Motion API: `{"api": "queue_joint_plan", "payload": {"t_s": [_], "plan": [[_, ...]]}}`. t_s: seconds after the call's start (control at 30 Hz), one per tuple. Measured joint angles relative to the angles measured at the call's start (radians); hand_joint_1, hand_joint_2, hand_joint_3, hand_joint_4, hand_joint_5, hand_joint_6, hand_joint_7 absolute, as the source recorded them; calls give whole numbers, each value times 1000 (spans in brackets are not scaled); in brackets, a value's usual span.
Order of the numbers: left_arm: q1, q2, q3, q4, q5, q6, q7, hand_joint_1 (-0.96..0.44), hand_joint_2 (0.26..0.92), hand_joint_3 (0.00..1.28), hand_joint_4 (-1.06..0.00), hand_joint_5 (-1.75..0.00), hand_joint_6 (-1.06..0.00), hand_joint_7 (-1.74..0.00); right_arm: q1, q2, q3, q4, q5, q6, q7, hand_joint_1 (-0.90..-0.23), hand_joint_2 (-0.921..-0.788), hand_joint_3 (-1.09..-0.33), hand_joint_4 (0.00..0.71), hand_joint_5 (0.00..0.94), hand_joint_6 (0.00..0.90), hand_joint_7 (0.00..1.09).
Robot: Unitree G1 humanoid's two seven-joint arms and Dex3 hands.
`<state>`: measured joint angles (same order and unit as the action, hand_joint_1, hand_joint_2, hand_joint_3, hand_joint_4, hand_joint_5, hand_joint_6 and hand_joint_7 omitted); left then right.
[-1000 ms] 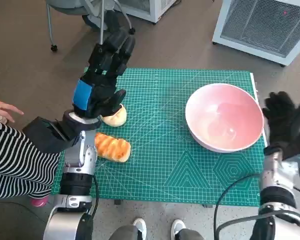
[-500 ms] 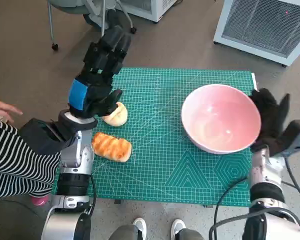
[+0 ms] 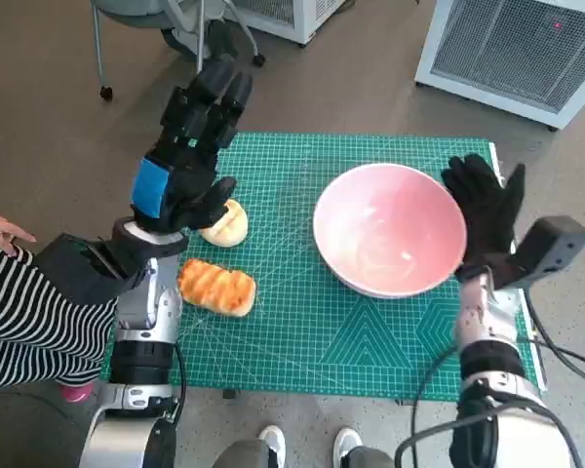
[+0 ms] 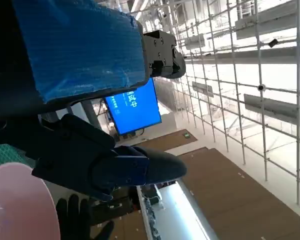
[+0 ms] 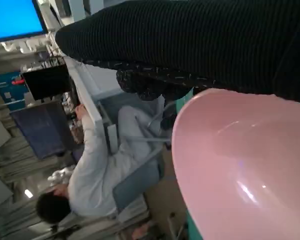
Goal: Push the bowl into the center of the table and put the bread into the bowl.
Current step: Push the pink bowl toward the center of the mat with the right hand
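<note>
Pink bowl (image 3: 390,229) on the green cutting mat (image 3: 312,322), right of the mat's middle, empty inside, upright. Right robot hand (image 3: 487,210) just beside the bowl's right rim, gloved fingers spread and pointing upward, palm turned toward the bowl, nothing held; actual contact with the rim not clear from the head view. Same bowl in the right wrist view (image 5: 245,170), close under the dark glove (image 5: 200,40), interior bare.

Left robot hand (image 3: 190,146) raised above the mat's left part, blue tape on its back, black fingers extended and apart, gripping nothing. In the left wrist view, taped back (image 4: 75,45) filling one corner, fingers (image 4: 110,162) stretched out with nothing in them, bowl edge (image 4: 20,205) at the corner.

Two breads on the mat's left side: a striped golden loaf (image 3: 216,287) near the front-left edge, and a pale round bun (image 3: 226,224) just behind it, partly hidden under the left robot hand. Both well apart from the bowl.

Counter edge (image 3: 273,394) beneath the mat. Person in a striped sleeve (image 3: 24,312) at far left; a seated person in white (image 5: 100,170) in the right wrist view.
</note>
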<state>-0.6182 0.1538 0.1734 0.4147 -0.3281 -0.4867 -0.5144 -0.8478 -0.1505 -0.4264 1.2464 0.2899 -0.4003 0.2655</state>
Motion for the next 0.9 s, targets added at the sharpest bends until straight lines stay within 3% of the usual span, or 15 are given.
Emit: {"api": "queue_joint_plan", "payload": {"t_s": [0.67,0.9], "plan": [[1,3,4,13,-1,-36,-6,-694,921,402,-138,-3,-37,-346,-85,63,-29,6,30,42,-1,-670,-921,-796,110,0,107,207],[1,3,3,21,-1,-39,-12,-692,921,404,-139,-2,-38,-336,-93,76,-42,9,31,45,0,-671,-921,-792,104,0,99,195]]}}
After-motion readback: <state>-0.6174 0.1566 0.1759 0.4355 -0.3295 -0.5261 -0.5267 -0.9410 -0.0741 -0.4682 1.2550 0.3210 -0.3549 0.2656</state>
